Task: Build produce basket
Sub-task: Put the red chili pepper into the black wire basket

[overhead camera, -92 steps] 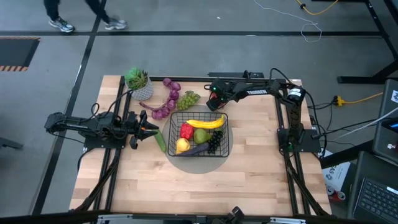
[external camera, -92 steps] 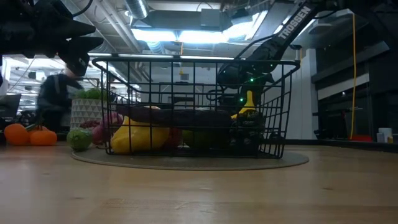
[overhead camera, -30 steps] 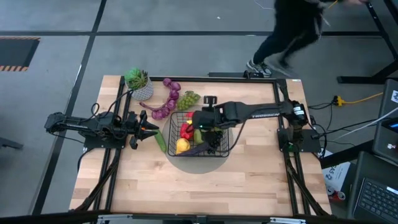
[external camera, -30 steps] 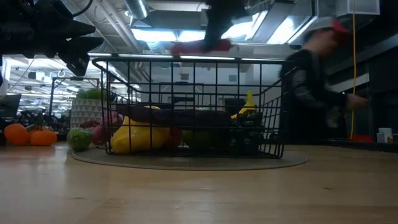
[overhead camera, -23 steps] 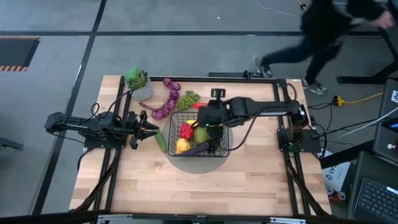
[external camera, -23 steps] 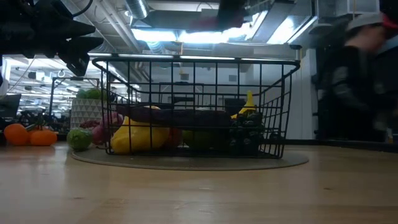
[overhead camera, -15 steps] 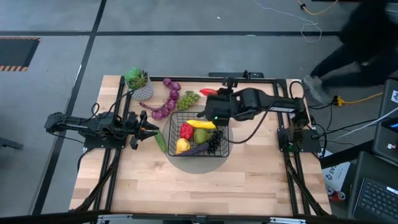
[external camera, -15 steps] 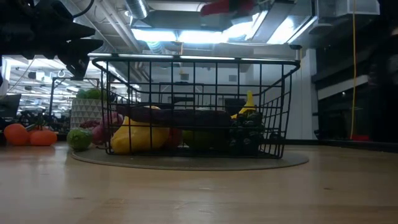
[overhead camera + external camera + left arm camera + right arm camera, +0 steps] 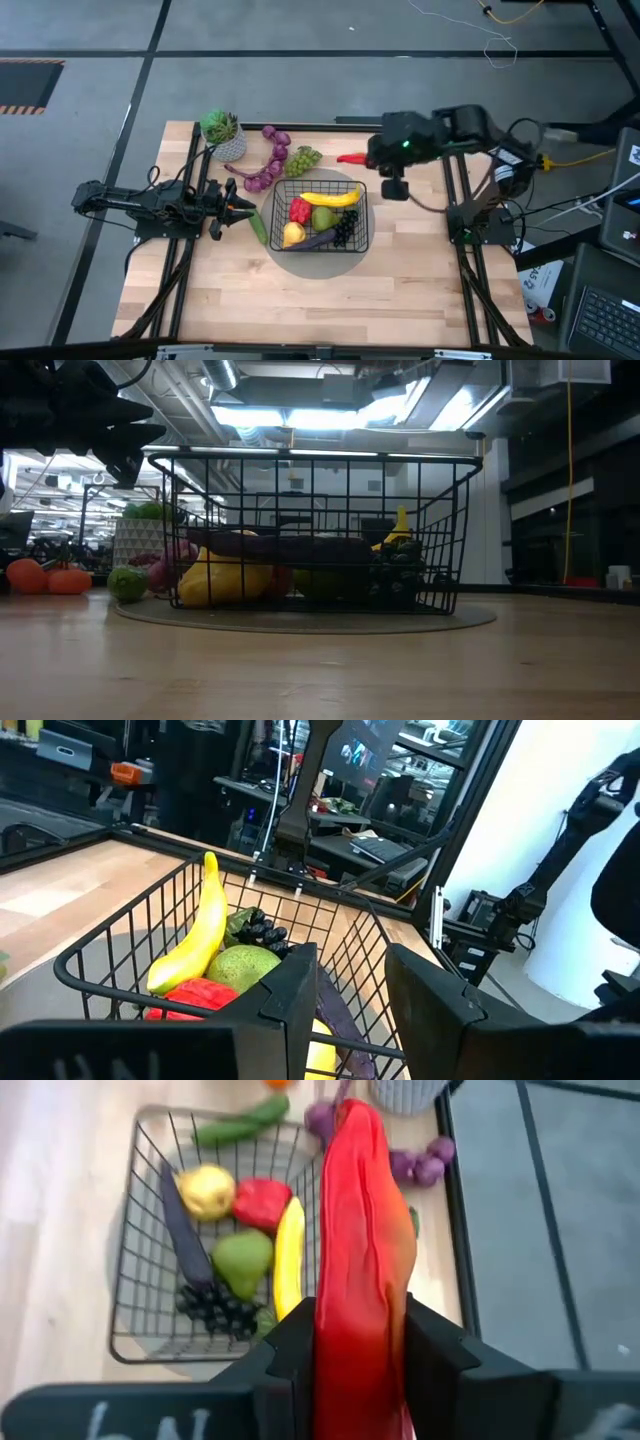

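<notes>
The black wire basket (image 9: 321, 214) stands on a round grey mat at the table's middle. It holds a banana (image 9: 330, 198), a red pepper (image 9: 299, 210), a pear (image 9: 324, 217), a yellow fruit (image 9: 292, 234), an aubergine (image 9: 318, 238) and black grapes (image 9: 346, 230). A cucumber (image 9: 258, 226), a string of purple onions (image 9: 268, 166) and green grapes (image 9: 303, 158) lie on the table beside it. My right gripper (image 9: 368, 157) is raised high beyond the basket's far right corner, shut on a long red pepper (image 9: 360, 1230). My left gripper (image 9: 238, 206) waits left of the basket, open (image 9: 350, 1005). My right gripper pinches the long red pepper's two sides (image 9: 360, 1345) between its two fingers (image 9: 295, 1350). The fingers slant down toward the table's left. The pepper runs along them, and its end (image 9: 348, 158) sticks out past their tips. It is lifted clear, high above the table.
A white pot with a green plant (image 9: 222, 132) stands at the far left corner. The near half of the table (image 9: 320, 310) is bare wood. Black frame rails run along both sides of the table.
My right gripper has risen from low on the table beyond the basket and gone toward the table's far right, tipping further down, with the long red pepper between its fingers all the while. A person has walked past beyond the far edge and out of view.
</notes>
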Tool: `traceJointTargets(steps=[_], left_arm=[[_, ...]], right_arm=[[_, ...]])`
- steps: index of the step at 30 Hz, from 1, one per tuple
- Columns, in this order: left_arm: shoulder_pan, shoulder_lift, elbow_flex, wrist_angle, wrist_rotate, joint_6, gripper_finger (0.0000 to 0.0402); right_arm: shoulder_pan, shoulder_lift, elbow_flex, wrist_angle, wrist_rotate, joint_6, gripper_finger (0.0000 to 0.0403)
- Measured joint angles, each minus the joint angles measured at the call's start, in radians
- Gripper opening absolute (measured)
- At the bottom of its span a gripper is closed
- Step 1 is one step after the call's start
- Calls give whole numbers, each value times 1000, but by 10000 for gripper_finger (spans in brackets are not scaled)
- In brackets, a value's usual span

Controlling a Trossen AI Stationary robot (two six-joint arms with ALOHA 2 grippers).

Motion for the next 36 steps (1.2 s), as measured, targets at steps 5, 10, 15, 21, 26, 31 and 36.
traceJointTargets(steps=[5,10,15,21,26,31,36], left_arm=[[0,0,0,0,0,0,115],[0,0,0,0,0,0,115],[0,0,0,1,0,0,115],[0,0,0,1,0,0,115],[0,0,0,1,0,0,115],[0,0,0,2,0,0,115],[0,0,0,2,0,-1,115]], right_arm=[[-61,-47,-19,106,-157,3,104],[-102,-47,-130,211,-362,5,104],[-115,-46,-292,306,-382,-25,104],[-105,-46,-462,433,-382,8,114],[-92,-46,-540,435,-383,0,131],[-88,-46,-560,462,-381,6,135],[-87,-47,-561,504,-381,111,135]])
